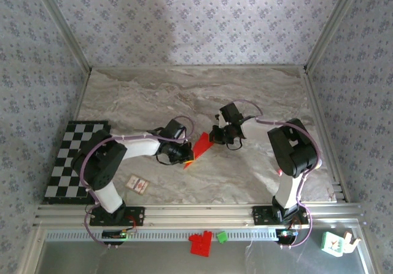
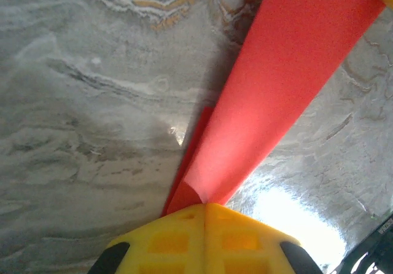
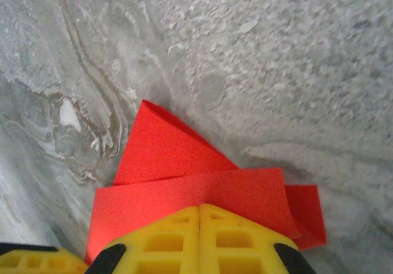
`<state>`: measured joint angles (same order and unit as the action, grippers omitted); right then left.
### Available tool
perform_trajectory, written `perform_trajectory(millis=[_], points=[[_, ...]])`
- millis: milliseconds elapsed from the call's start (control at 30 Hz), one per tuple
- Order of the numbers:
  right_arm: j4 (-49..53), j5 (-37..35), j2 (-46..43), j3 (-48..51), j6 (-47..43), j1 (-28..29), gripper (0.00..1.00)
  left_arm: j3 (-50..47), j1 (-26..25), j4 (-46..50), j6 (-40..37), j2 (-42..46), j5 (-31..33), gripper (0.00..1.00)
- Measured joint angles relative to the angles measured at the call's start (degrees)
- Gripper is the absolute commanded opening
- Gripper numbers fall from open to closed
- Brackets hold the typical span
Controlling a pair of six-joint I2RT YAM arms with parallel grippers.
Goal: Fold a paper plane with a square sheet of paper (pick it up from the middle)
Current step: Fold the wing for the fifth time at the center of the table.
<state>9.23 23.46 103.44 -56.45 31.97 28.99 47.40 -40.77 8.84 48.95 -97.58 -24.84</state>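
The square sheet of paper is bright red and plain, and it is folded into a narrow angular shape with sharp creases. It is near the middle of the marble table and runs diagonally from lower left to upper right. The left wrist view shows the sheet as a long strip with a second layer under one edge. In the right wrist view the sheet has a triangular point behind overlapping flaps.
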Motion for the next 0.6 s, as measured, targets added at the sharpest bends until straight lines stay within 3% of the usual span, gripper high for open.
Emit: perform_trajectory(millis=[333, 600], points=[[-4.3, -4.9, -7.0, 2.9, 6.3, 9.7, 0.00, 0.0, 0.0, 0.0, 0.0, -0.1, 0.0, 0.00], [-8.4, -6.1, -3.9, 5.0, 10.3, 10.8, 0.00, -0.1, 0.0, -0.6, 0.3, -0.1, 0.0, 0.00]])
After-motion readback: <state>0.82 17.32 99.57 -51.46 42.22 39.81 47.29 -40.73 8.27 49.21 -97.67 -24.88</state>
